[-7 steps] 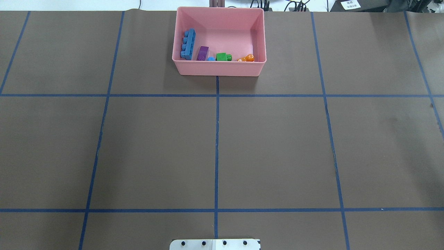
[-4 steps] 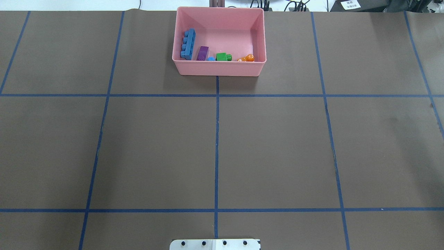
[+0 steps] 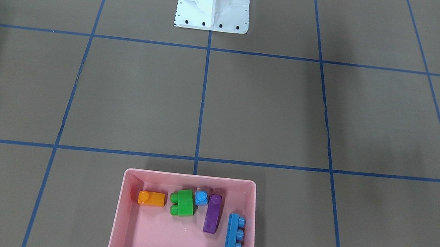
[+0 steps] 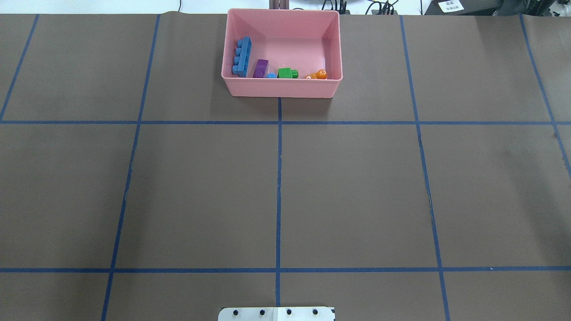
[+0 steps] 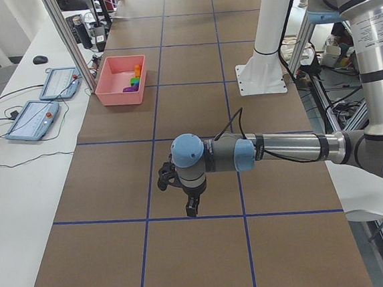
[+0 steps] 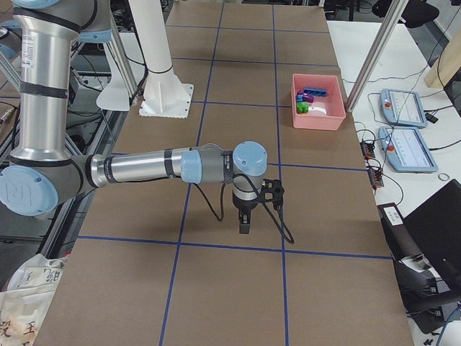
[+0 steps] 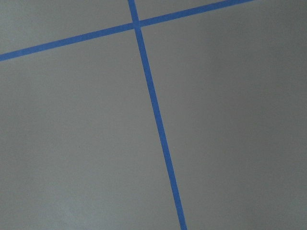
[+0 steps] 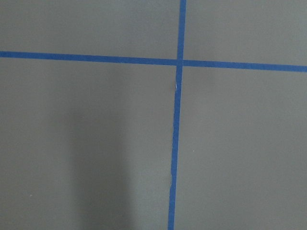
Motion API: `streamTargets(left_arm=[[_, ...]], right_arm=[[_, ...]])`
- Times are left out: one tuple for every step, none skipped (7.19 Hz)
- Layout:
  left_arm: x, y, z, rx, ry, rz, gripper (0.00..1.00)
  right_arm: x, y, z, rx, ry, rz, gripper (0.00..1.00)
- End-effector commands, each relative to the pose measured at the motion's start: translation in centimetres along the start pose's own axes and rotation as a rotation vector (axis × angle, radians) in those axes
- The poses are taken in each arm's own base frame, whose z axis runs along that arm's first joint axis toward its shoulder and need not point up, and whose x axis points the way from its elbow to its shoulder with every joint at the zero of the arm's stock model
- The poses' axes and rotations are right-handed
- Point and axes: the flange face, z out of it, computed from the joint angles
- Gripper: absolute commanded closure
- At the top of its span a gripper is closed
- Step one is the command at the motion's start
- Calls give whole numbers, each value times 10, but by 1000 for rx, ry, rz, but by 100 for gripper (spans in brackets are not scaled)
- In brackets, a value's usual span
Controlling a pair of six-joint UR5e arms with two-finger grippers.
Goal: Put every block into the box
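brown table (image 4: 357,191), blue tape grid (image 4: 278,178), pink box (image 4: 281,88)

no legible text, white label (image 4: 450,5) far right, print too small to read

Overhead and front views face each other, sharing the box (image 4: 281,89). Wrist cameras see counter (image 7: 72,143) close below left claw (image 5: 192,209) and right claw (image 6: 245,226).

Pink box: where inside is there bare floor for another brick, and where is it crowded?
Bare: the far half of the box, from long blue brick to the opposite wall. Crowded: the robot-side wall, lined by purple brick, tiny blue brick, green brick, orange brick.
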Motion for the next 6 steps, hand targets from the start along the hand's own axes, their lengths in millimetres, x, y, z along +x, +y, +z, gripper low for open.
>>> streamTargets(left_arm=[[2,-2,-1,9,16,5,0],[-1,-3,1,20,12,17,0],[-9,-1,10,22,12,16,0],[-13,3,14,26,12,19,0],[-14,4,14,33,9,26,0],[-15,4,15,32,8,25,0]], right_arm=[[0,0,0,-1,1,-1,0],[1,0,0,-1,3,-1,0],[1,0,0,-1,4,1,0],[1,0,1,-2,6,8,0],[0,0,0,1,0,8,0],[0,0,0,1,-1,8,0]])
